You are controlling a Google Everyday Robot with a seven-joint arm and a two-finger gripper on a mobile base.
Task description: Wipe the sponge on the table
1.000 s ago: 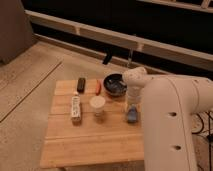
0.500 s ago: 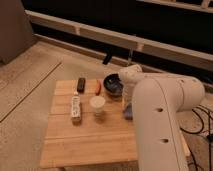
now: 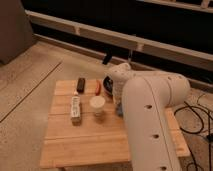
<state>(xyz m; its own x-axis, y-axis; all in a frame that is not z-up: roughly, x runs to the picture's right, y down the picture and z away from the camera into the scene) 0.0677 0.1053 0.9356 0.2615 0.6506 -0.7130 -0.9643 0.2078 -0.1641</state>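
Note:
The table (image 3: 85,142) is a low square of light wooden planks. Only a sliver of the blue sponge (image 3: 119,108) shows, lying on the table just right of the paper cup (image 3: 97,106); the rest is hidden by my white arm (image 3: 150,115). My gripper (image 3: 118,100) reaches down at the sponge's spot, mostly covered by the arm's bulky forearm and wrist. The arm hides a band of the tabletop right of the middle.
On the table's left stand a white remote-like bar (image 3: 75,108), a black rectangular block (image 3: 80,84) and a small red object (image 3: 98,88). A dark bowl (image 3: 107,84) sits at the back, partly behind the wrist. Black cables (image 3: 192,120) lie on the floor at right.
The arm has swung closer to the camera and leftward, covering more of the table's middle. The sponge, plainly visible a second ago, is now almost hidden behind it.

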